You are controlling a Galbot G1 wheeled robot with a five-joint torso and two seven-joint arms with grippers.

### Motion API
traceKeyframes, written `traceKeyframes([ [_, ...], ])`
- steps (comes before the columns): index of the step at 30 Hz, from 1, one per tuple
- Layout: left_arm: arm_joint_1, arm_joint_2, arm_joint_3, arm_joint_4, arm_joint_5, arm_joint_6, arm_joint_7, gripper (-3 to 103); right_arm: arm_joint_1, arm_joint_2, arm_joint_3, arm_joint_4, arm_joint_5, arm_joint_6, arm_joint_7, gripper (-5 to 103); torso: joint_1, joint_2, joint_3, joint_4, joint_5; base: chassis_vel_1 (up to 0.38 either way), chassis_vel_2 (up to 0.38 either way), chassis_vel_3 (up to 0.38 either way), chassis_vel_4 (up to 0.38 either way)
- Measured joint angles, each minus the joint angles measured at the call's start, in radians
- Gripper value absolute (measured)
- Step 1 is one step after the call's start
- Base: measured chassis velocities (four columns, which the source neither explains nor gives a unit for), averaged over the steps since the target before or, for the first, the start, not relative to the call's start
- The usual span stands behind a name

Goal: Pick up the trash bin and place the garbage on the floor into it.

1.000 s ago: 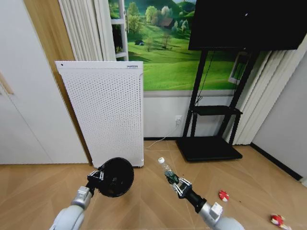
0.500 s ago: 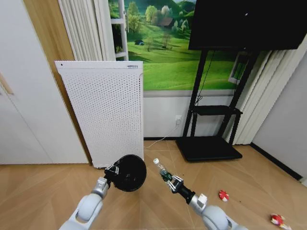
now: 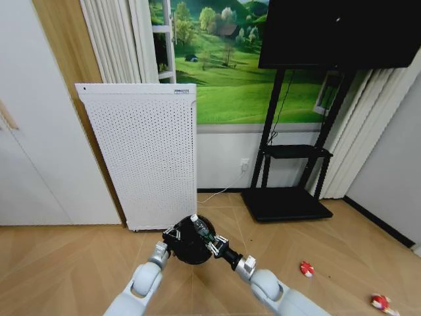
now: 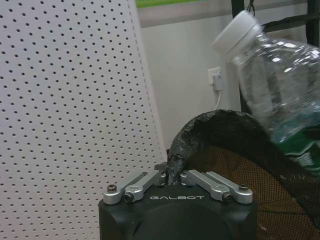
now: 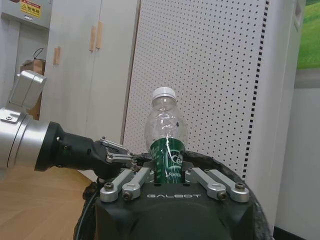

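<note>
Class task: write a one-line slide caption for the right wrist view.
Right gripper holds clear plastic bottle with green label above black round trash bin, gripped by left gripper.

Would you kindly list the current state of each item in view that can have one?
trash bin: held off the floor, rim clamped by the left end effector.
plastic bottle: capped, gripped at the label by the right end effector, over the bin's mouth.
red-and-white pieces: lying on the floor.
TV: screen dark.

The head camera looks forward and down from above; both wrist cameras sit close behind their tools, sharing the perforated white appliance in view.
</note>
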Motion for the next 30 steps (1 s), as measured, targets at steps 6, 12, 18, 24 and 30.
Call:
traceKeyframes([
  [6,0.001,-0.033,0.019,0.002,0.014,0.0,-0.002,7,0.007,0.017,-0.008,-0.027,-0.018,0.003,-0.005,21,0.0,0.0,0.0,-0.0001,0.0001,0.0,0.0,0.0,0.0],
  [12,0.009,-0.037,0.023,-0.003,0.02,0.0,-0.002,7,0.0,0.011,0.005,-0.029,-0.019,-0.004,-0.022,42,0.0,0.0,0.0,0.0001,0.0001,0.0,0.0,0.0,0.0],
  [18,0.015,-0.029,0.021,-0.011,0.02,0.0,0.0,7,-0.01,0.003,0.02,-0.029,-0.018,-0.006,-0.026,70,0.0,0.0,0.0,0.0,0.0001,0.0,0.0,0.0,0.0],
  [24,0.02,-0.024,0.015,-0.015,0.02,0.0,0.001,7,-0.014,-0.001,0.028,-0.027,-0.018,-0.006,-0.026,86,0.0,0.0,0.0,0.0,0.0001,0.0,0.0,0.0,0.0],
  [30,0.044,-0.009,-0.015,-0.035,0.018,-0.002,0.001,7,-0.03,-0.025,0.088,0.005,0.04,-0.029,-0.009,100,0.0,0.0,0.0,0.0001,0.0,0.0,0.0,0.0,0.0],
])
